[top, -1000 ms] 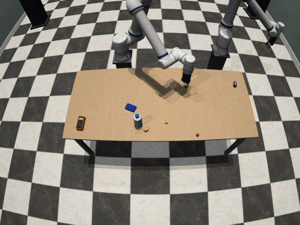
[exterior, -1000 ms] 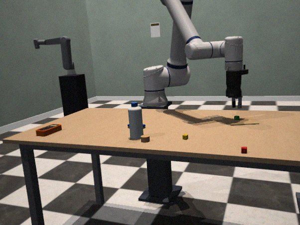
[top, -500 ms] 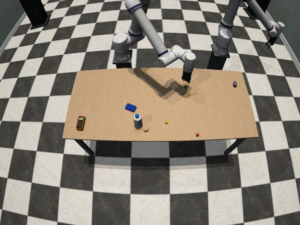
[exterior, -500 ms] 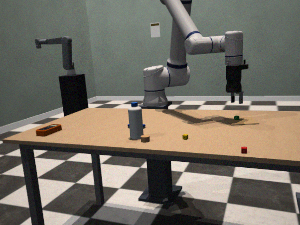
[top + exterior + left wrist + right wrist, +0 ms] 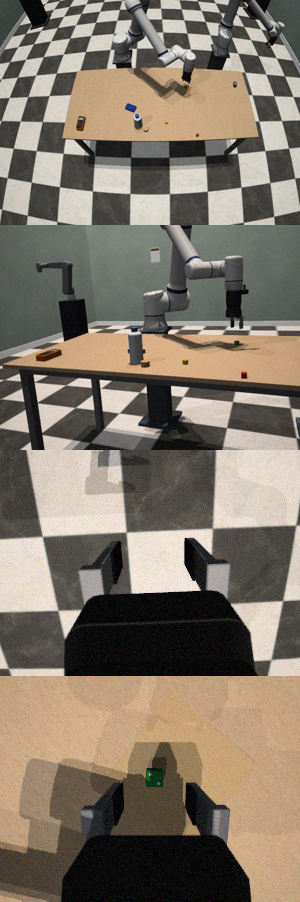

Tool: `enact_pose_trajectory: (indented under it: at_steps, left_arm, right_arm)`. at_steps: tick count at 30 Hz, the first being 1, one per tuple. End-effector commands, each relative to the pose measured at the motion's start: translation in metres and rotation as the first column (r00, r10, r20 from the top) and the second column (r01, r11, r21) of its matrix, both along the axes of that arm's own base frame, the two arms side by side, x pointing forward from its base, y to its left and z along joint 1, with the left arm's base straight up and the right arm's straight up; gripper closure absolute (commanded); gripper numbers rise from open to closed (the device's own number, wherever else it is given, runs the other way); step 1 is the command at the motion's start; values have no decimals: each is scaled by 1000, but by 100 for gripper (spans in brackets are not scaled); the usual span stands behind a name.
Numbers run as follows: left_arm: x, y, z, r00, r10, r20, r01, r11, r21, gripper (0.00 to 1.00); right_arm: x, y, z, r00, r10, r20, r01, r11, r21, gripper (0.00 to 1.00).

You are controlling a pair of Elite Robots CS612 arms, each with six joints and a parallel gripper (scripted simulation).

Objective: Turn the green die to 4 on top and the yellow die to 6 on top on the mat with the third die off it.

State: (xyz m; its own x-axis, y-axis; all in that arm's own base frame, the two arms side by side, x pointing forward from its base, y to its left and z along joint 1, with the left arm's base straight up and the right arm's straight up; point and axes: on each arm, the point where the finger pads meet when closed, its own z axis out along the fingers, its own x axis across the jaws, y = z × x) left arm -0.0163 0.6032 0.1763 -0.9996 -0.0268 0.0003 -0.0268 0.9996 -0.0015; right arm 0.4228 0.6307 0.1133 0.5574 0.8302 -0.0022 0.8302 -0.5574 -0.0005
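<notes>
The green die (image 5: 185, 86) (image 5: 236, 342) (image 5: 154, 777) sits flat, its top showing two pips in the right wrist view. The tan mat (image 5: 220, 758) barely differs from the table; the die seems to lie on it, but its near edges are lost in shadow. My right gripper (image 5: 186, 81) (image 5: 236, 325) (image 5: 154, 795) is open and empty, above the green die. The yellow die (image 5: 166, 122) (image 5: 185, 362) and the red die (image 5: 197, 135) (image 5: 244, 375) stand off the mat near the front; their top pips are too small to read. My left gripper (image 5: 268, 45) (image 5: 152, 552) is open and empty, beyond the table.
A bottle (image 5: 137, 122) (image 5: 135, 348) stands beside a small round wooden piece (image 5: 146, 129) (image 5: 145, 363), left of the yellow die. A blue box (image 5: 130, 107) lies behind the bottle. An orange multimeter (image 5: 80, 123) (image 5: 49, 355) is at the left, a dark mouse-like object (image 5: 234, 84) at the back right.
</notes>
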Motion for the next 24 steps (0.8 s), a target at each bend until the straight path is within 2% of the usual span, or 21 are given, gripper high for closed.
enact_pose_trajectory:
  at_steps: [1,7,11,12,24]
  left_arm:
    - [0,1,1,1000,0,0,0,1000,1,0]
    - [0,1,1,1000,0,0,0,1000,1,0]
    - [0,1,1,1000,0,0,0,1000,1,0]
    - [0,1,1,1000,0,0,0,1000,1,0]
    - [0,1,1,1000,0,0,0,1000,1,0]
  right_arm:
    - [1,1,1,1000,0,2,0,1000,2,0]
    - [0,0,-11,1000,-3,2,3,1000,1,0]
    - [0,0,-12,1000,-3,2,3,1000,1,0]
    - [0,0,-12,1000,-3,2,3,1000,1,30]
    - [0,0,-12,1000,-3,2,3,1000,1,30]
